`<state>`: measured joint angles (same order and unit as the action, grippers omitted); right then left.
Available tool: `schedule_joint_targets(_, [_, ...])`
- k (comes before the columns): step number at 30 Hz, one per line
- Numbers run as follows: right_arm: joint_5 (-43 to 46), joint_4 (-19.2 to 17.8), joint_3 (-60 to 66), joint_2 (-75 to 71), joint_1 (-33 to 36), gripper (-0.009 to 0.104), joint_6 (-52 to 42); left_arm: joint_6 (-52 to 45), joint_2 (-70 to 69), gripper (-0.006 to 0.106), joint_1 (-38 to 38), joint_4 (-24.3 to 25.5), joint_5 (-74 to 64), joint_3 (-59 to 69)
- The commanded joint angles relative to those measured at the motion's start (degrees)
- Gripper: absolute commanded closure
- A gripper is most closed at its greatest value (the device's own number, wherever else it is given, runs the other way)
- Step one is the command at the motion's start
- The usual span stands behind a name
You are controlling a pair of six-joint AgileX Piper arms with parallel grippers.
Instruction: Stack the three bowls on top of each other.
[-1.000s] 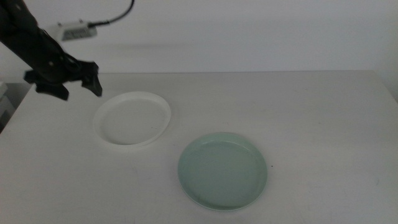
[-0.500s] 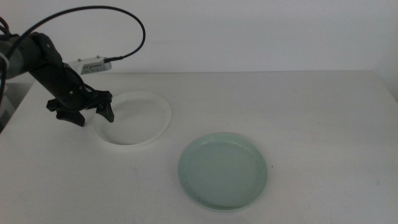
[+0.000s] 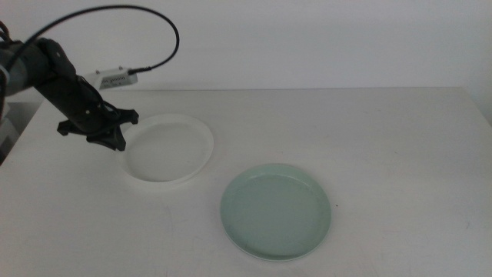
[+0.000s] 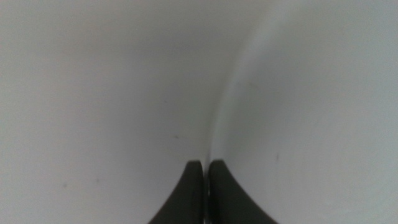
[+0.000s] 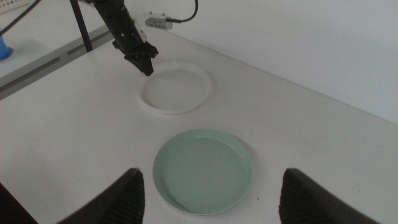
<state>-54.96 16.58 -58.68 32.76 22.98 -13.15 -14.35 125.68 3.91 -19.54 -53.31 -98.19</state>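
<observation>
Two bowls: only a white and a mint one show; I see no grey bowl in any view.
Table (image 3: pixel 384 138): white top, carrying both bowls and my left gripper.
Mint bowl (image 3: pixel 276 210): lies flat on the table toward the near side, a little right of the white one and apart from it, empty. From my right wrist it sits between my two jaws' tips and well beyond them (image 5: pixel 202 172).
White bowl (image 3: pixel 167 146): lies flat toward the far left of the table, empty. My left gripper is at its left rim. It also shows from my right wrist (image 5: pixel 175 86).
Left gripper (image 3: pixel 115 138): I come in from the left, arm angled down, tips at the white bowl's left rim. My left wrist view shows my gripper (image 4: pixel 205 167) with jaws pressed almost together, the thin rim edge running up from between them; I seem pinched on that rim.
Right gripper (image 5: pixel 211 186): I wait off the near side, out of the middle view, jaws spread wide, holding nothing.
Cable (image 3: pixel 154 23): dark, arcs above my left arm.
</observation>
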Motion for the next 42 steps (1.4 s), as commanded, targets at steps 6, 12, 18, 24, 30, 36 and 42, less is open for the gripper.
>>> schedule_joint_targets(6, [3.6,0.8,-1.2,0.5,0.1,0.04,-0.7,0.1,-13.6,0.1,0.1,-1.6,-0.5,-0.4])
schedule_joint_targets(12, [3.6,0.8,-1.2,0.5,0.1,0.04,-0.7,0.1,-22.9,0.1,0.0,-4.9,-1.7,5.9])
schedule_joint_targets(18, [3.6,0.8,-1.2,0.5,0.1,0.04,-0.7,0.5,-31.6,0.1,-2.7,-10.4,-2.7,15.5])
schedule_joint_targets(24, [3.6,0.8,-1.2,0.5,0.1,0.04,-0.7,5.9,-34.1,0.1,-13.1,-7.3,-0.7,21.1])
schedule_joint_targets(30, [3.6,0.8,-1.2,0.5,0.1,0.04,-0.7,12.1,-32.4,0.1,-23.7,-3.4,4.6,22.4])
schedule_joint_targets(36, [3.6,0.8,-1.2,0.5,0.1,0.04,-0.6,15.9,-29.4,0.1,-29.7,-1.0,6.9,22.4])
schedule_joint_targets(42, [3.6,0.8,-1.2,0.5,0.1,0.04,-0.6,16.5,-25.3,0.1,-31.4,-0.7,8.4,22.4])
